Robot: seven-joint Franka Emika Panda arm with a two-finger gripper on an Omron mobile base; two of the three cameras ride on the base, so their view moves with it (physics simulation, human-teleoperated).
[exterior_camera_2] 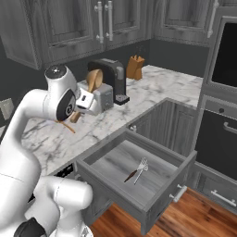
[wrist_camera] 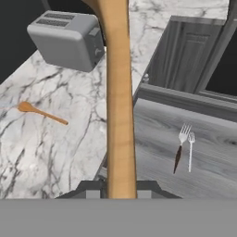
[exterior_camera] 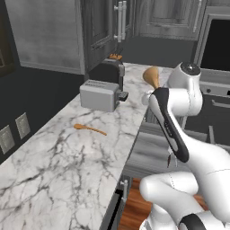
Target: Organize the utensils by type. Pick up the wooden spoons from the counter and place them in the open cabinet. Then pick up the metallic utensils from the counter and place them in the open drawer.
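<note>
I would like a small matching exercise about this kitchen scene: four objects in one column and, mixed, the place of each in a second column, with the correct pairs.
Things:
1. long orange-tan wooden spoon with a big round bowl
2. slim orange-tan wooden spoon
3. two small metallic forks
4. silver two-slot toaster

Places:
A. lying inside the open grey drawer
B. held in the gripper, above the counter edge
C. standing on the white marble counter near the dark wall
D. lying flat on the counter, in front of the toaster

Pairs: 1-B, 2-D, 3-A, 4-C

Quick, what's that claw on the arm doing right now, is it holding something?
Gripper: closed on the long wooden spoon, held up over the counter's edge.
</note>
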